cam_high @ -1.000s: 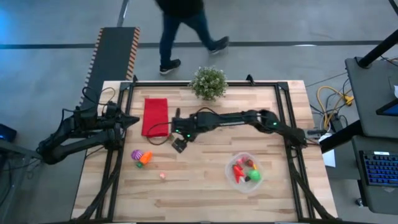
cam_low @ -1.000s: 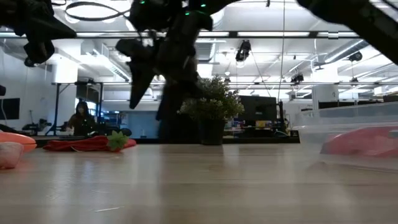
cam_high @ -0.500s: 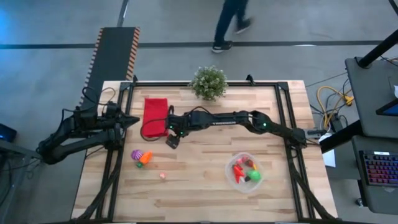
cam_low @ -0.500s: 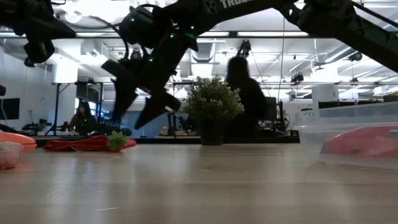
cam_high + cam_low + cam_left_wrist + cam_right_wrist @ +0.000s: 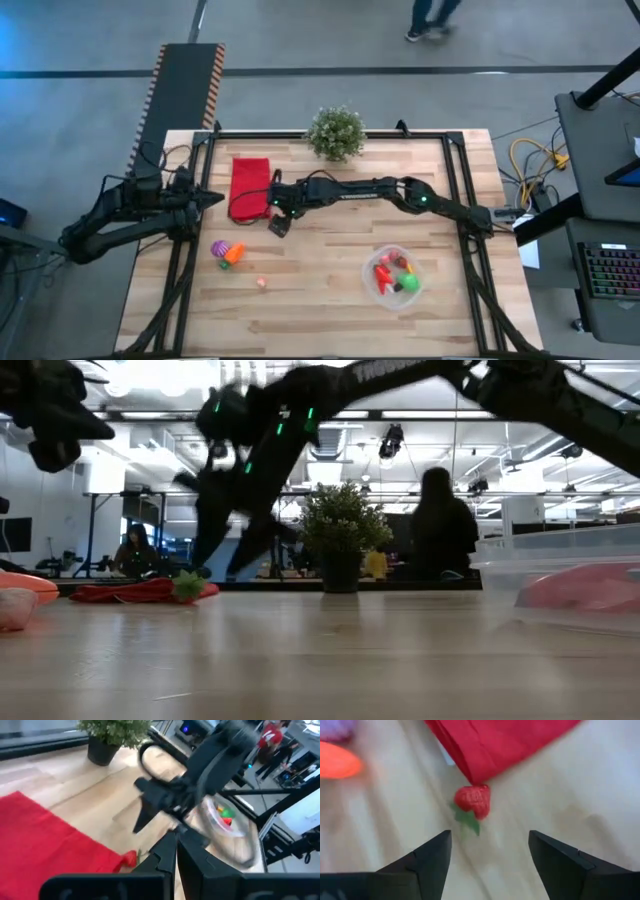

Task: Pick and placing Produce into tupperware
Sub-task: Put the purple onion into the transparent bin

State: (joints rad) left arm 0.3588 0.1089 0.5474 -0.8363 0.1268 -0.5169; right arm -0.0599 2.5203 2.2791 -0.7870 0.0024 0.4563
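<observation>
Since a second ago your right gripper has moved a little closer to the red folded cloth, fingers spread wide, empty. Listing left to right, placed by that cloth: your left gripper, fingers together, beside its left edge; purple, orange and pink toy pieces well below it; small red strawberry touching its corner; round clear plastic tub holding produce, far right.

Red strawberry flat beside cloth; purple-orange pieces touching; filled clear tupperware upright.
</observation>
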